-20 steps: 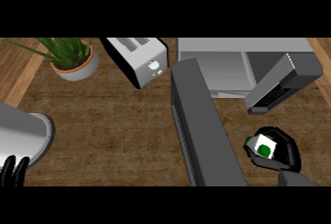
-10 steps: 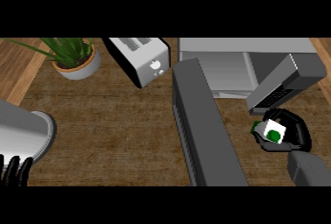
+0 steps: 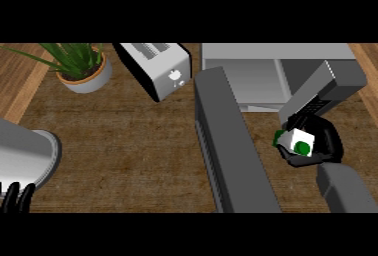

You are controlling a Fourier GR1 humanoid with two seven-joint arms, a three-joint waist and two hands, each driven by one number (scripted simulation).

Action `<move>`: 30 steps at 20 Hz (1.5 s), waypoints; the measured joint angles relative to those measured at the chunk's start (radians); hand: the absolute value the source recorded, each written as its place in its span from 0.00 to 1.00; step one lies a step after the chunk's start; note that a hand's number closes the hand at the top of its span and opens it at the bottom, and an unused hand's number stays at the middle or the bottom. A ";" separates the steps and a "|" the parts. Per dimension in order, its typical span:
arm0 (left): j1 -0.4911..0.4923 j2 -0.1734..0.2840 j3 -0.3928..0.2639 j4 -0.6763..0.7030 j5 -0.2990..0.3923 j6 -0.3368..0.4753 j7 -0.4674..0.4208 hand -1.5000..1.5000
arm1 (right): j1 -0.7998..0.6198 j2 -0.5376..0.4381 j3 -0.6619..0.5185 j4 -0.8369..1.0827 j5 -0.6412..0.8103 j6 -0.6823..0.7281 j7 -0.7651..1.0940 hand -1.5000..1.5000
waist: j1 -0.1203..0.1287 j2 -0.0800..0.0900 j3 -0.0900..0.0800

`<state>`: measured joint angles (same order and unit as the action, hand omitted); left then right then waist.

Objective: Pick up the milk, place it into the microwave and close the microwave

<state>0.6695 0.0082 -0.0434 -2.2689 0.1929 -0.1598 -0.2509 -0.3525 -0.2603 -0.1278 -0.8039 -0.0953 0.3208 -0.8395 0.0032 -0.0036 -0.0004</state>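
No text, label or number can be read on anything in view.

On the brown worktop (image 3: pixel 125 145), a potted plant (image 3: pixel 80 67) stands far left, a silver toaster (image 3: pixel 159 67) just right of it, and a grey rounded pot (image 3: pixel 26 155) at the near left edge.

Item count, places given relative to the microwave:

- Microwave (image 3: pixel 277 75): 1, door (image 3: pixel 232 145) swung open.
- Milk carton (image 3: pixel 297 142): 1, white with green mark, in front of the microwave's opening.
- Toaster (image 3: pixel 159 67): 1, left of the microwave.
- Potted plant (image 3: pixel 83 67): 1, farther left, beyond the toaster.
- Grey rounded object (image 3: pixel 26 155): 1, far left and nearer; kind unclear.
- Desk (image 3: pixel 125 140): 1.
- Robot hand: 2. Right robot hand (image 3: pixel 325 145) at the carton; left robot hand (image 3: pixel 16 197) at the lower left.
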 measured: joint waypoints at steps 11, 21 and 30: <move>-0.027 0.009 0.064 0.020 0.040 -0.023 0.023 0.00 | -0.148 0.068 0.046 -0.099 0.067 -0.159 0.200 1.00 | 0.009 0.003 0.000; -0.056 0.024 0.120 0.062 0.070 -0.068 0.004 0.00 | -0.450 0.089 0.000 0.270 0.127 -0.233 0.165 1.00 | 0.033 0.013 0.001; -0.099 0.039 0.121 0.060 0.088 -0.089 0.029 0.00 | -0.635 0.084 -0.034 0.503 0.171 -0.329 0.096 1.00 | 0.068 0.030 0.002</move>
<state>0.5705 0.0473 0.0775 -2.2087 0.2812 -0.2485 -0.2218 -0.9876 -0.1761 -0.1619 -0.3013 0.0759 -0.0078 -0.7439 0.0713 0.0260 0.0021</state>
